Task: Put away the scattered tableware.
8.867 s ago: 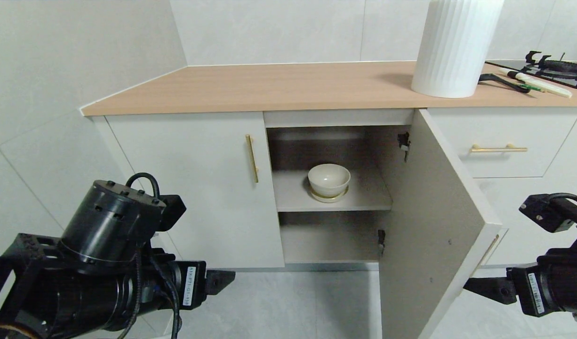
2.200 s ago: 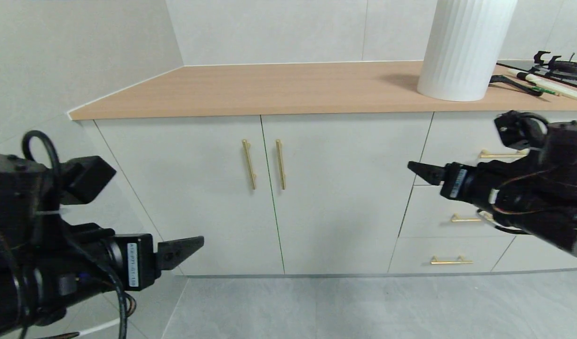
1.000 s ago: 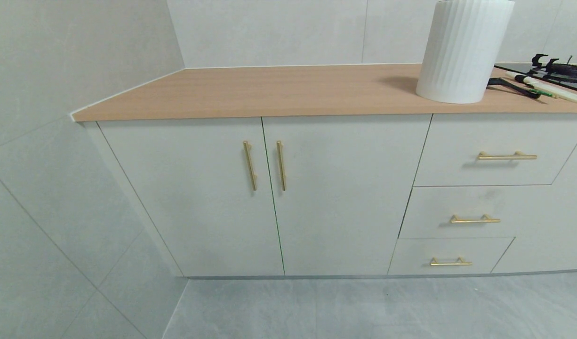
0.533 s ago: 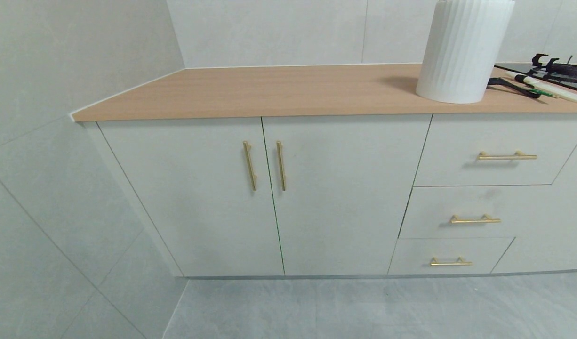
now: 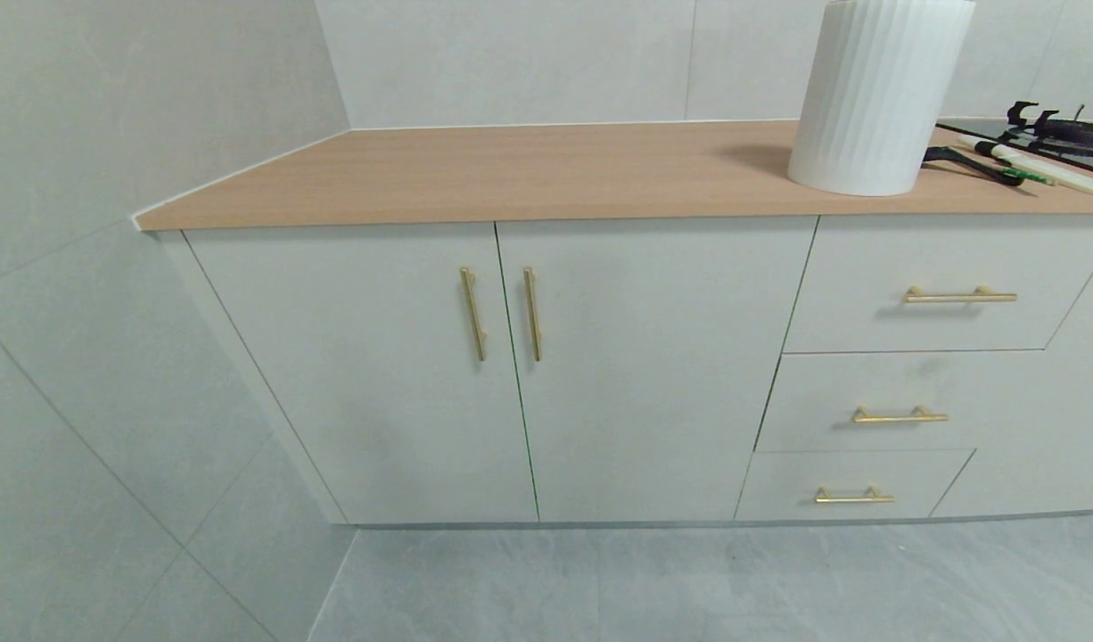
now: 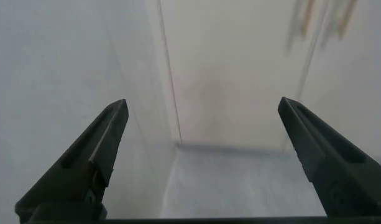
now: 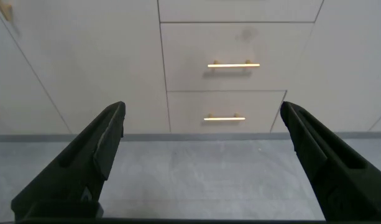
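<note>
Kitchen corner with a tiled wall [image 5: 110,267] on the left that angles in and meets the end of a pale cabinet run. Grey tiled floor [image 5: 689,580] in front is the free room for moving, and it narrows toward that wall. Up top, the wooden countertop [image 5: 511,169] has its front edge running straight across. A tall white ribbed cylinder [image 5: 876,98] stands upright at the right end of it, just beside a white-handled tool [image 5: 1037,165] lying flat and a black stove grate [image 5: 1059,129].

Both cupboard doors are shut flush, the left door [image 5: 350,374] and right door [image 5: 653,357], with two upright gold handles [image 5: 473,312] side by side at the seam. To the right is a stack of three drawers [image 5: 939,285], all pushed in, each with a horizontal gold handle.

As for the tableware, I honestly can't tell where it is or which way it points, since everything with a front is closed.

Left gripper [image 6: 202,102] hangs low, aimed at the corner where wall and cabinet meet, with floor under it. Its fingers [image 6: 97,155] are spread wide with nothing between them. Right gripper [image 7: 201,106] is also low, facing the two lower drawers just above the floor. Its jaws are likewise wide apart and hold nothing.
</note>
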You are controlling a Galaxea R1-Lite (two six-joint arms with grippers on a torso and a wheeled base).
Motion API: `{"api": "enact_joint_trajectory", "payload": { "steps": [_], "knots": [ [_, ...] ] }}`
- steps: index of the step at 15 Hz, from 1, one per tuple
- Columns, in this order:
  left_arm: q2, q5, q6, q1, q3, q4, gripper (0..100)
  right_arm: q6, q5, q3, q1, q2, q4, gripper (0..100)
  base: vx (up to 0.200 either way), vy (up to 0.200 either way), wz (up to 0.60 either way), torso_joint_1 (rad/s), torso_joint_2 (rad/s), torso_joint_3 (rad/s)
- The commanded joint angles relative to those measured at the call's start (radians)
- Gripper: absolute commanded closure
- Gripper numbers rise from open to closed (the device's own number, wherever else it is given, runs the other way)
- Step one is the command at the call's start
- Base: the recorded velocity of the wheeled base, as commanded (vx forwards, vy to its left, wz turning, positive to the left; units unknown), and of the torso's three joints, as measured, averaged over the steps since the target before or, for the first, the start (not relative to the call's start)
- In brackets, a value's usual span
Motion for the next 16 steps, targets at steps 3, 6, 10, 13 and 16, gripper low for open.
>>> {"api": "enact_joint_trajectory", "payload": {
  "steps": [3, 6, 10, 13, 16],
  "knots": [
    [-0.001, -0.132, -0.076, 0.000, 0.008, 0.045, 0, -0.001, 0.007, 0.003, 0.001, 0.003, -0.014, 0, 0.000, 0.000, 0.00, 0.000, 0.00, 0.000],
    [-0.001, -0.129, -0.072, 0.000, 0.008, 0.042, 0, -0.001, 0.009, 0.003, 0.001, 0.003, -0.015, 0, 0.000, 0.000, 0.00, 0.000, 0.00, 0.000],
    [-0.001, -0.129, -0.075, 0.000, 0.008, 0.042, 0, 0.000, 0.007, 0.003, 0.001, 0.003, -0.015, 0, 0.000, 0.000, 0.00, 0.000, 0.00, 0.000],
    [-0.001, -0.129, -0.078, 0.000, 0.008, 0.042, 0, 0.000, 0.010, 0.003, 0.001, 0.003, -0.015, 0, 0.000, 0.000, 0.00, 0.000, 0.00, 0.000],
    [-0.001, -0.129, -0.078, 0.000, 0.008, 0.042, 0, 0.004, 0.010, 0.003, 0.001, 0.003, -0.015, 0, 0.000, 0.000, 0.00, 0.000, 0.00, 0.000]
  ]
}}
